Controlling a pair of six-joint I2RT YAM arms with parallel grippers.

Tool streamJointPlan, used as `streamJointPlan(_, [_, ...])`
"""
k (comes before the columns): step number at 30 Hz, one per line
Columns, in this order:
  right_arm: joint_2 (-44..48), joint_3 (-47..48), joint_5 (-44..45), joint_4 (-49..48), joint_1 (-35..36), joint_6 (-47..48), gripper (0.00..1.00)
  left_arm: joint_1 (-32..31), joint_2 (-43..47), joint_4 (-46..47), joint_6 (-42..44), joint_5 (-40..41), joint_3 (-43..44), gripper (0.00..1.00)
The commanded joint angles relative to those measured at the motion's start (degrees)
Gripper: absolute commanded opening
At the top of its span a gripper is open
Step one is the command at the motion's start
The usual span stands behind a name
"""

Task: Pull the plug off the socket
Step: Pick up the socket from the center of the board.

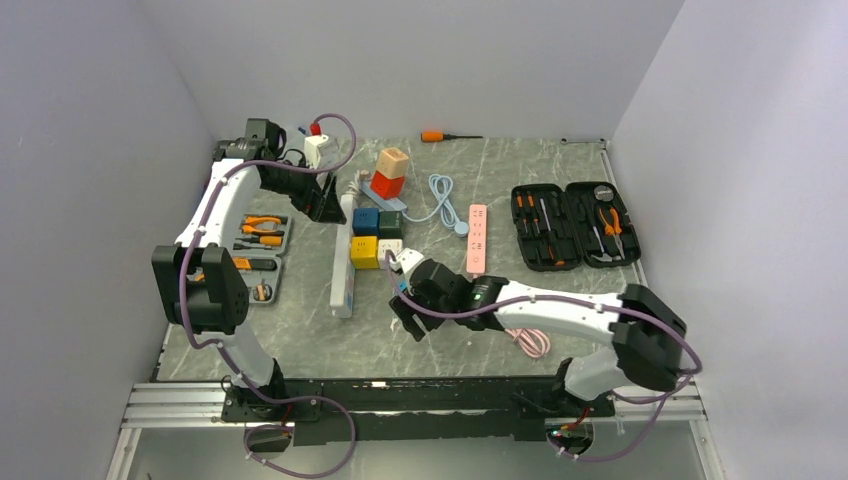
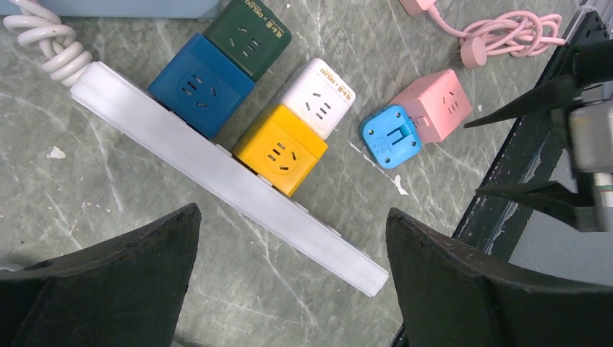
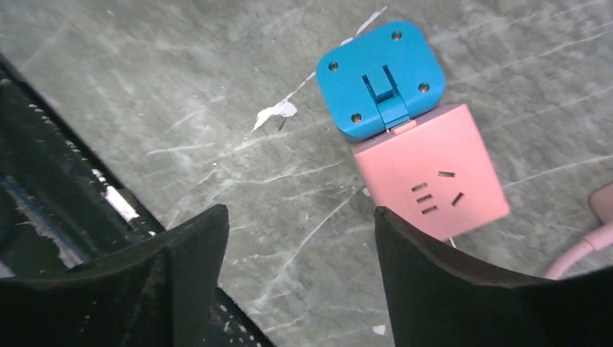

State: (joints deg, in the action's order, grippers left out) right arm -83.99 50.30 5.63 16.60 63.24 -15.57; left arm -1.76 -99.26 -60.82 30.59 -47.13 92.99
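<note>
The blue plug (image 3: 381,79), a rounded square block with four corner screws and a notched middle tab, lies by the bench's (image 3: 217,108) near edge, touching the pink socket cube (image 3: 431,170). The right gripper (image 3: 298,213) hangs near it, jaws apart and empty; the left gripper (image 2: 293,212) gapes wide, empty.

Marble table (image 1: 320,345), pwr strip (image 1: 343,275), pink cube (image 3: 430,177), toolkit (image 1: 573,225)

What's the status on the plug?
Left gripper and right gripper open, empty. Blue plug on table, touching pink cube, off strip. Nothing over the plug.
</note>
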Motion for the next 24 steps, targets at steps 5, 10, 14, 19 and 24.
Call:
streamJointPlan(5, [10.0,3.3,3.5,3.7,-0.9,6.6,0.99,-0.5,1.8,-0.5,1.6,-3.1,-0.3,0.99])
streamJointPlan(10, [6.6,-0.4,1.5,-2.5,-5.5,15.7,1.0,-0.7,2.1,-0.3,1.9,-3.8,-1.4,0.99])
streamJointPlan(14, [1.8,0.6,-2.7,-4.5,-9.3,19.5,1.0,-0.9,2.9,-0.6,2.6,-4.0,-1.9,0.99])
streamJointPlan(19, [-1.7,1.4,-4.3,-6.6,-9.4,20.6,1.0,-0.9,3.5,-1.2,3.7,-4.3,-2.2,0.99])
streamJointPlan(24, [-5.5,1.2,-4.9,-7.7,-9.5,21.4,1.0,-0.9,3.9,-1.3,4.1,-4.6,-2.5,0.99])
